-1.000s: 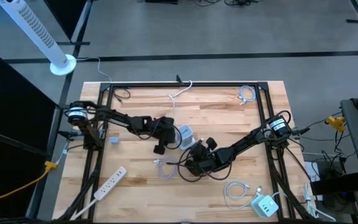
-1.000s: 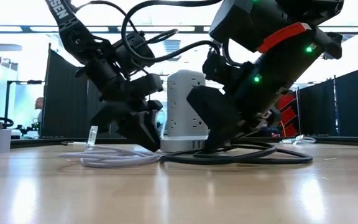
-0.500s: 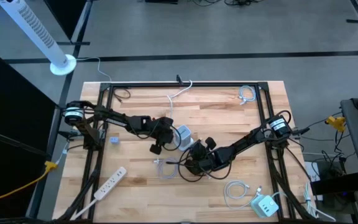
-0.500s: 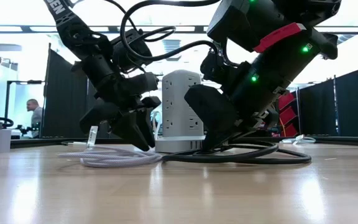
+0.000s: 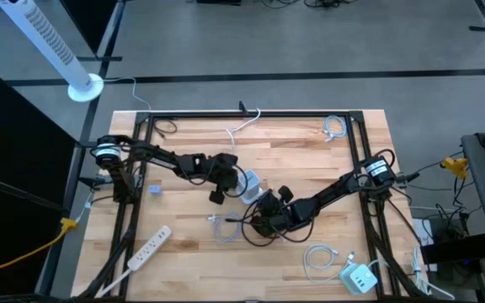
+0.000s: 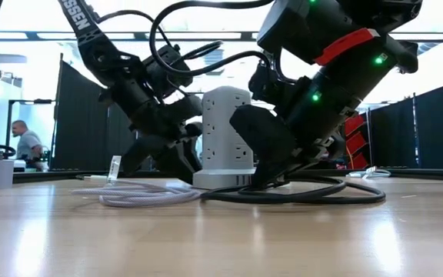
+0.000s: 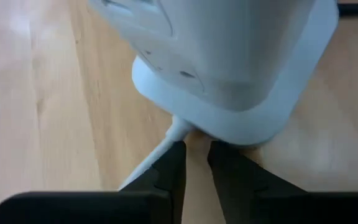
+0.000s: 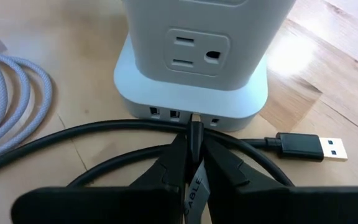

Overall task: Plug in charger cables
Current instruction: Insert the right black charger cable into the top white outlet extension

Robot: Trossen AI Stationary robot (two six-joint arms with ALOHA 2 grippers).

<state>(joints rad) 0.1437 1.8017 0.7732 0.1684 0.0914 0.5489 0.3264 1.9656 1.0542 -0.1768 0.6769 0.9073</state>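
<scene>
High view: table [image 5: 183, 143] w/ both arms met mid-table at a white socket tower [image 5: 249, 182]. Black cable [image 5: 251, 229] is looped on the wood just in front of the tower; a white cable [image 5: 223, 227] is coiled beside it, others lie near the table's edges.

Right gripper [image 8: 192, 163] is clamped on the black cable's small plug [image 8: 195, 132], whose tip is held at a port in the tower's base; full seating cannot be told. The cable's other plug [image 8: 309, 147] lies loose on the wood.

Left gripper [image 7: 196, 163] is set against the tower's base on the far side, next to the tower's own white cord [image 7: 160, 147]; fingers nearly together, nothing seen between them.

Risks, biggest first: the tower could be shoved or tipped if the plug is pushed w/o bracing from the left side. The plug could be jammed or bent if driven in at an angle. The loop could be dragged under the arm.
</scene>
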